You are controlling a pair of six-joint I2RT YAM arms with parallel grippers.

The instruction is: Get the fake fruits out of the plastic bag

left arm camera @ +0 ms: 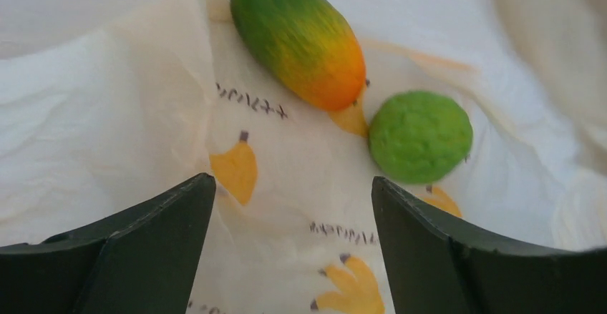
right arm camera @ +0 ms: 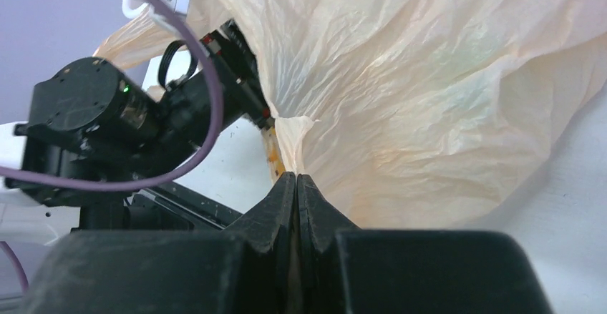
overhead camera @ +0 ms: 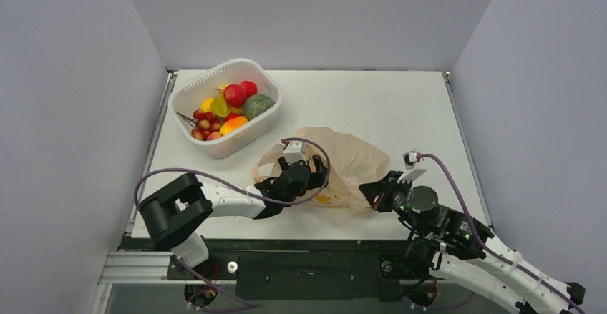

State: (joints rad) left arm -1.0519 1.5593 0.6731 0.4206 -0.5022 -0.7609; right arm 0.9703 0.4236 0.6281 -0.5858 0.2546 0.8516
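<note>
Left pincer (left arm camera: 292, 185) open inside the plastic bag (right arm camera: 429, 78), right pincer (right arm camera: 296, 185) clamped on its rim; lime-green fruit (left arm camera: 420, 136) sits just ahead, right of centre, green-orange mango (left arm camera: 297, 35) beyond, long axis diagonal to the jaws.

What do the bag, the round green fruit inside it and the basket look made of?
The bag: thin translucent peach plastic film, by its fine crinkles. The round green fruit: probably foam or matte plastic; surface pebbly, no shine. The basket: likely rigid white plastic, smooth moulded rim.
</note>
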